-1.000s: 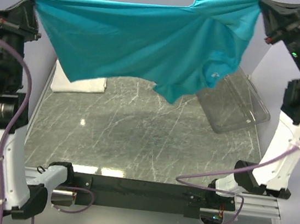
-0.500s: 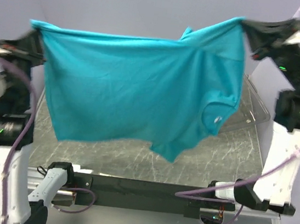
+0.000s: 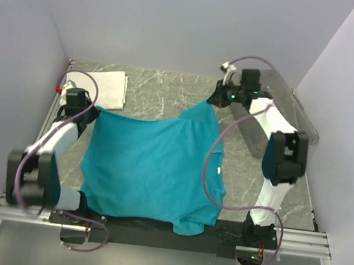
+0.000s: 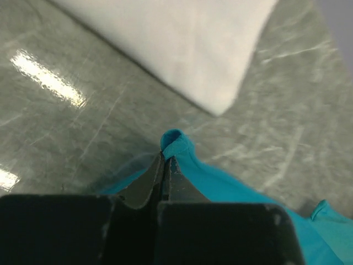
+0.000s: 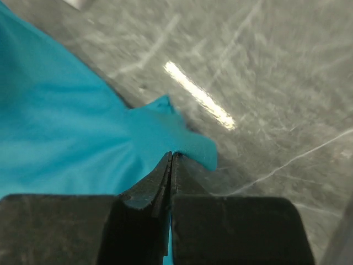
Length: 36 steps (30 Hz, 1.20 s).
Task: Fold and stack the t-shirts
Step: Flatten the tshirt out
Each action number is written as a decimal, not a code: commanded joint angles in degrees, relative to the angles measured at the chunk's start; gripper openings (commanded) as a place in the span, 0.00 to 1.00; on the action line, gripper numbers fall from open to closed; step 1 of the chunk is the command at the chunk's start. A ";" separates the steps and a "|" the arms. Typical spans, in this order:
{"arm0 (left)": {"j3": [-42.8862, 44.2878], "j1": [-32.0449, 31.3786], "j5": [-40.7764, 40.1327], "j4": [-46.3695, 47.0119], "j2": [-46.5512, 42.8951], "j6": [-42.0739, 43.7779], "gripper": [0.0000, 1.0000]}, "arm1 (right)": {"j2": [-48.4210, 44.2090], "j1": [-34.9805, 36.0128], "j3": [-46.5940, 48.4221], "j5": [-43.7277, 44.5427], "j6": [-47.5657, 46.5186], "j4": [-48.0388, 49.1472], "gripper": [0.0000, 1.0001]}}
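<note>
The teal-blue t-shirt [image 3: 153, 165] is held stretched over the marble table, its far edge still in the air and its near edge draped over the front rail. A small white neck label [image 3: 216, 171] shows at its right side. My left gripper [image 3: 92, 110] is shut on the shirt's far left corner [image 4: 175, 139], low over the table. My right gripper [image 3: 214, 103] is shut on the far right corner [image 5: 190, 144]. In both wrist views the jaws are pressed together with teal cloth pinched at the tips. The white t-shirt [image 3: 102, 87] lies folded at the back left, just beyond my left gripper [image 4: 164, 156].
A clear plastic tray [image 3: 298, 126] leans at the back right, behind my right arm. Grey walls close in the table on three sides. A black rail [image 3: 152, 224] runs along the front edge under the shirt's hem.
Both arms have swung down and away from the camera. The teal shirt, held stretched in the air before, is now being lowered to the table with both corners still gripped.
</note>
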 commanded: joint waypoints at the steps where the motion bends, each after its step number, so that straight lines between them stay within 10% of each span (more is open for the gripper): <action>1: 4.65 0.33 -0.93 7.67 9.55 -1.21 0.00 | 5.41 1.27 5.02 4.06 -3.31 4.58 0.00; 11: 21.88 0.24 -0.67 3.80 29.87 0.55 0.00 | 13.97 1.89 15.22 8.64 -3.22 1.32 0.00; 36: 16.00 3.05 0.38 7.93 23.19 0.55 0.00 | 8.17 -1.89 16.46 2.76 -8.67 -4.92 0.00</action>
